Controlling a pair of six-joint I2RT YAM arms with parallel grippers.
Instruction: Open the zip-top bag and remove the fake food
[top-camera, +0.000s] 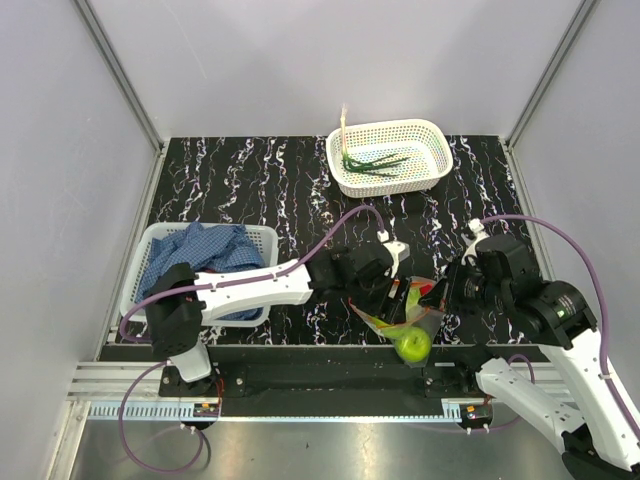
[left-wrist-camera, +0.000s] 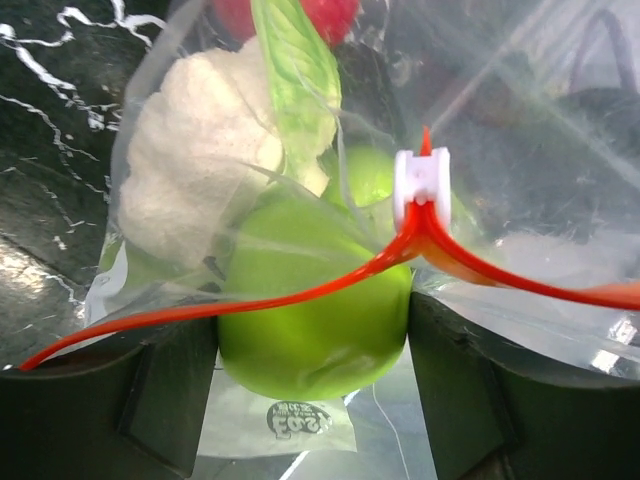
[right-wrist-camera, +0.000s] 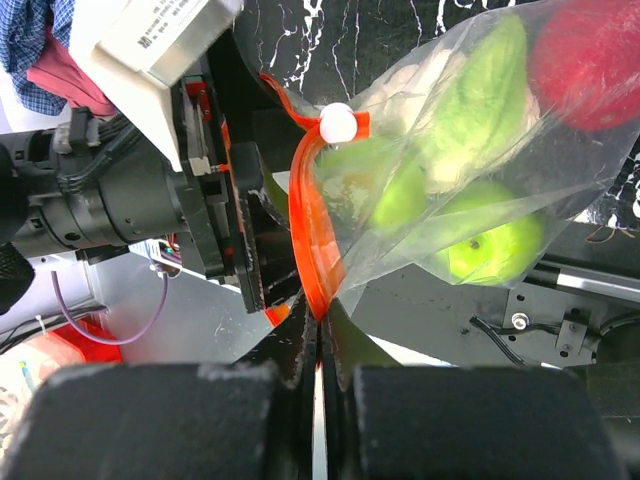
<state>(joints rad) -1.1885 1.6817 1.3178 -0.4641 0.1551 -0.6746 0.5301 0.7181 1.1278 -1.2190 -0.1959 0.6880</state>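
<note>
White walls close the desk (top-camera: 250, 190) on 3 sides, and its near edge meets the metal rail where both arms are bolted. The left arm reaches across the near-left part, past the near side of a white basket (top-camera: 150, 262) of blue cloth (top-camera: 205, 250) that sits by the left edge. A 2nd white basket (top-camera: 432, 150) sits at the far edge and holds a green onion (top-camera: 375, 163). Bare marbled surface runs between the 2 baskets.

The zip-top bag (top-camera: 405, 312) hangs at the near edge between the end effectors. Its bottom sags past that edge with a lime-green fruit (top-camera: 413, 343) inside.

The right end effector (right-wrist-camera: 318, 345) is pressed together, pinching the bag's orange-red zip strip (right-wrist-camera: 308, 230). The left end effector (left-wrist-camera: 312, 370) stands spread at the bag, with a second green fruit between its fingers; whether they touch it is unclear.

Only the wrist views show the white slider (left-wrist-camera: 422, 185) and a white cauliflower-like piece (left-wrist-camera: 190, 160); a red piece (right-wrist-camera: 590, 60) is also inside the bag.
</note>
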